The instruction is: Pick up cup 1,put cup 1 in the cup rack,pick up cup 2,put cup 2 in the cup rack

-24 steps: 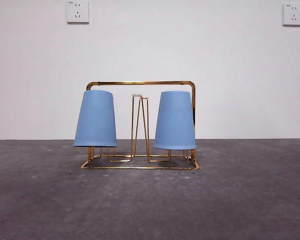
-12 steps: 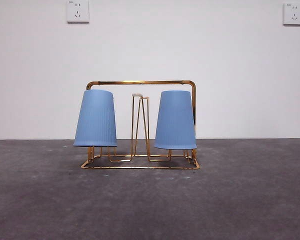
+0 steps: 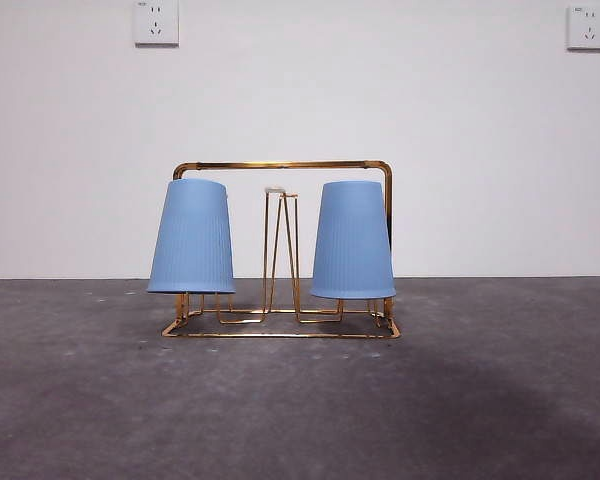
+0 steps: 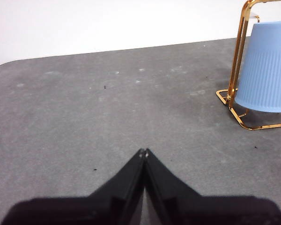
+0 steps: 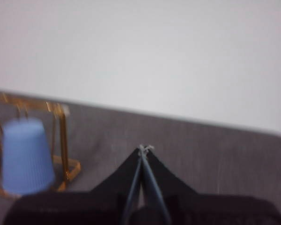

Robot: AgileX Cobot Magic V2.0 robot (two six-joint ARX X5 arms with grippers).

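Note:
Two blue ribbed cups hang upside down on the gold wire cup rack (image 3: 280, 166): one cup (image 3: 191, 237) on its left prong, the other cup (image 3: 352, 240) on its right prong. Neither gripper shows in the front view. My left gripper (image 4: 144, 152) is shut and empty, hovering over bare table well away from the rack's end (image 4: 239, 61) and the cup (image 4: 267, 68) there. My right gripper (image 5: 144, 149) is shut and empty too, off to the side of the rack (image 5: 63, 136) and a blurred blue cup (image 5: 25, 154).
Grey table surface (image 3: 300, 410) spreads in front of and around the rack. A white wall with two sockets (image 3: 156, 22) stands behind. The table's rounded corner (image 4: 4, 65) shows in the left wrist view.
The right cup has shifted slightly right on its prong. A soft shadow has spread over the table at the front right.

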